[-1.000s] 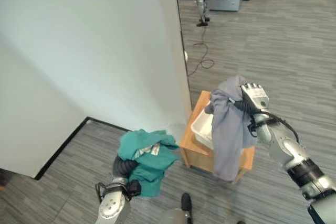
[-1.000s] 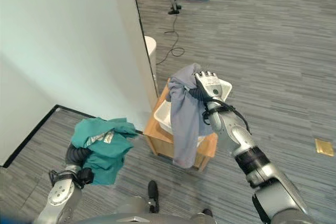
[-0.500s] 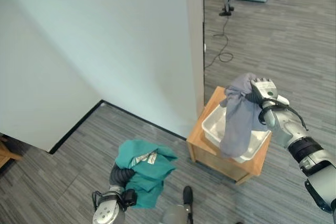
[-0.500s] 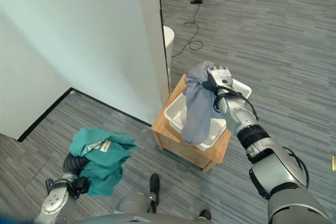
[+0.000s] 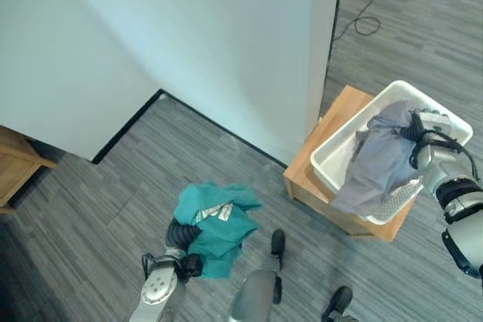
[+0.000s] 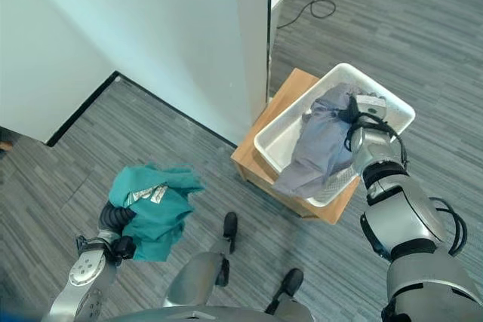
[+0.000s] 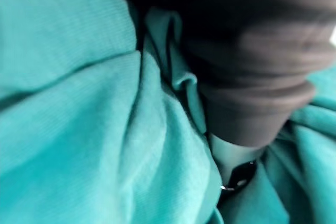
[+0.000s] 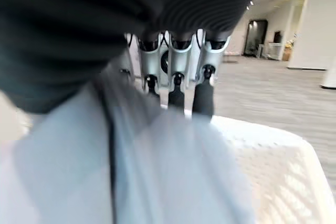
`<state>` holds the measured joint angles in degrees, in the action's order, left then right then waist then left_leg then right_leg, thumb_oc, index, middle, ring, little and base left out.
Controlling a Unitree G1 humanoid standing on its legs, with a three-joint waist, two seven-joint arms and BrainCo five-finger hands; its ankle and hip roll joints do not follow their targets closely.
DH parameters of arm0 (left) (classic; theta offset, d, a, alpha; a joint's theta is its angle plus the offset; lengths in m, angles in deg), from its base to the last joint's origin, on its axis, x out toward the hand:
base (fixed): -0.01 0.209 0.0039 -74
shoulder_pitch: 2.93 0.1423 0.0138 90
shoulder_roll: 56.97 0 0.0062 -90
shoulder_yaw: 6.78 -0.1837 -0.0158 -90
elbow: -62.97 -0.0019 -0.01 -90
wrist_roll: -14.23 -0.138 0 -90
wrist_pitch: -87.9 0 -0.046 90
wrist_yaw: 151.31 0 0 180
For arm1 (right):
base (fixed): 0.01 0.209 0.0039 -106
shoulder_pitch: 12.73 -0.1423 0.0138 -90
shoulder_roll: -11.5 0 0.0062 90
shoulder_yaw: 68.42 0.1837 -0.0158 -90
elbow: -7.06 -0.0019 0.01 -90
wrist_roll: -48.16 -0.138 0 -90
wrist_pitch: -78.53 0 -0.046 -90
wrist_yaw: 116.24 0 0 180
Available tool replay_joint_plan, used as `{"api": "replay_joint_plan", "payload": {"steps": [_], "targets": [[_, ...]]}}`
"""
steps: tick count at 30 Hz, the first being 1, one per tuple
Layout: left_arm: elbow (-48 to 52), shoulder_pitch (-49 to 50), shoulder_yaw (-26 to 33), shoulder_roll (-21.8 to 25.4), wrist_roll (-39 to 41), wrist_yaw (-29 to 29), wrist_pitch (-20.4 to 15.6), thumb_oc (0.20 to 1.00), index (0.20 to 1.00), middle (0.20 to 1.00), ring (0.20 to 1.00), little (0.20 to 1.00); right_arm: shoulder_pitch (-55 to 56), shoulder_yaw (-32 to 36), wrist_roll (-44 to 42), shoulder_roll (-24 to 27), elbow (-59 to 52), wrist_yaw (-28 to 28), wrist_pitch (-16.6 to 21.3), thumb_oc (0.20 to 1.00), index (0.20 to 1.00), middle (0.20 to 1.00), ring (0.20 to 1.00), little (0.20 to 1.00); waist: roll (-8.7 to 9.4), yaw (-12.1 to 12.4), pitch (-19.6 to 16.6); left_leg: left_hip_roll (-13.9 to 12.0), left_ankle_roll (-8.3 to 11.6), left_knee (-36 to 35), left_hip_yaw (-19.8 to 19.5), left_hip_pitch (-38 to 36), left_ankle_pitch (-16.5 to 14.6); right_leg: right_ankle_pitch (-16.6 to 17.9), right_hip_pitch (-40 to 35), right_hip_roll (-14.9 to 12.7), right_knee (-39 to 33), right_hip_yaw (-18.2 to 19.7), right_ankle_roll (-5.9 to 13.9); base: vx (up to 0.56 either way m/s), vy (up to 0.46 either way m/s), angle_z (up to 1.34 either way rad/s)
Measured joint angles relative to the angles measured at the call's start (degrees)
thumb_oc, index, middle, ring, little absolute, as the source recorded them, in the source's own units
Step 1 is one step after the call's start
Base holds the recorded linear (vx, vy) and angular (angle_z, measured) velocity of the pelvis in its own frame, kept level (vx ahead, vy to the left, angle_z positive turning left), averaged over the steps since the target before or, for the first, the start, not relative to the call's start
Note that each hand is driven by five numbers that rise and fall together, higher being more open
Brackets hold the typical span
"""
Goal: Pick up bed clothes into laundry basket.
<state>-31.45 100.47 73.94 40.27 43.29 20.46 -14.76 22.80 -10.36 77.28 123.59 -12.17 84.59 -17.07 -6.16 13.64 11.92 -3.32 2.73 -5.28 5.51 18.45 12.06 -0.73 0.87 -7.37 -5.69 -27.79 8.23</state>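
A white laundry basket (image 6: 390, 105) sits on a low wooden stand (image 6: 260, 171) beside the corner of a pale wall (image 5: 189, 43), on a grey plank floor (image 5: 113, 201). A grey piece of clothing (image 6: 321, 141) lies bunched inside the basket, with one end draped over the near rim and hanging toward the stand. The robot's right hand (image 6: 365, 108) is down in the basket at the top of this grey cloth. In the right wrist view its fingers (image 8: 176, 74) are opening, letting go of the grey garment, with the basket's white perforated wall just past them.

Well apart from the basket, low on the robot's left side, a teal piece of clothing (image 5: 215, 224) hangs in a rumpled bundle above the floor. It is draped over the robot's left hand (image 5: 181, 243), and the dark ribbed wrist cover shows beneath the cloth. In the left wrist view, teal folds press all around that cover, and this hand is closed on the cloth.

A corner of light wooden furniture (image 5: 19, 167) shows at the far left edge, against the wall.
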Motion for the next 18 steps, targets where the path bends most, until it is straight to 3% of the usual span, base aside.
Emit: {"api": "replay_joint_plan", "payload": {"steps": [6, 9, 13, 14, 18], "targets": [[-0.86, -3.42, 0.11, 0.75, -0.14, -0.02, -0.56, 0.2, 0.2, 0.2, 0.2, 0.2, -0.45, 0.22, -1.2, 0.51, -8.14, -0.04, 0.27, 1.0, 1.0, 1.0, 1.0, 1.0, 0.63, -1.09, 1.49, 0.48, 0.18, -0.01, 0.37, -2.87, -0.18, -0.25, -2.71, -0.72, -0.03, 0.16, 0.26, 0.05, 0.042, 0.01], [-0.84, -4.17, 0.71, 1.43, -0.62, -0.28, -0.52, 0.2, 0.2, 0.2, 0.2, 0.2, 1.35, 3.26, -3.2, 2.75, -25.62, 1.09, 1.57, 1.0, 1.0, 1.0, 1.0, 1.0, 1.36, -3.11, 2.14, 0.57, 0.9, -0.03, 1.19, -5.6, -0.9, -0.48, -4.94, -1.08, -0.02, 1.22, 0.34, 0.07, 0.065, -0.13], [2.11, -3.78, 1.32, 1.96, -1.3, -0.44, -0.41, 0.2, 0.2, 0.2, 0.2, 0.2, 13.59, 17.69, -6.77, 5.3, -46.52, 2.15, 2.96, 1.0, 1.0, 1.0, 1.0, 1.0, 3.35, -4.2, 2.18, 0.7, 0.34, -0.07, 2.69, -9.01, -2.17, -0.69, -7.34, -1.69, 0.13, 2.8, 0.55, 0.09, 0.044, -0.19], [4.0, -3.66, 1.07, 1.43, -2.97, -0.3, 0.91, 0.2, 0.2, 0.2, 0.2, 0.2, 24.61, 30.94, -10.21, 1.88, -56.19, 2.57, 4.15, 1.0, 1.0, 1.0, 1.0, 1.0, 4.45, -5.15, 2.02, 0.62, 0.75, -0.08, 4.28, -10.14, -3.41, -0.88, -7.97, -2.05, 0.45, 3.73, 0.69, 0.08, 0.048, -0.43], [4.46, -5.11, 1.01, 1.67, -5.74, -0.39, 3.06, 0.2, 0.2, 0.2, 0.2, 0.2, 45.67, 40.28, -12.25, -2.37, -59.51, 4.36, 4.16, 1.0, 1.0, 1.0, 1.0, 1.0, 5.91, -10.46, 1.17, 0.78, -0.16, -0.28, 7.32, -12.98, -4.67, -1.07, -8.26, -3.31, 1.52, 7.08, 0.97, 0.07, 0.039, -0.43]]}}
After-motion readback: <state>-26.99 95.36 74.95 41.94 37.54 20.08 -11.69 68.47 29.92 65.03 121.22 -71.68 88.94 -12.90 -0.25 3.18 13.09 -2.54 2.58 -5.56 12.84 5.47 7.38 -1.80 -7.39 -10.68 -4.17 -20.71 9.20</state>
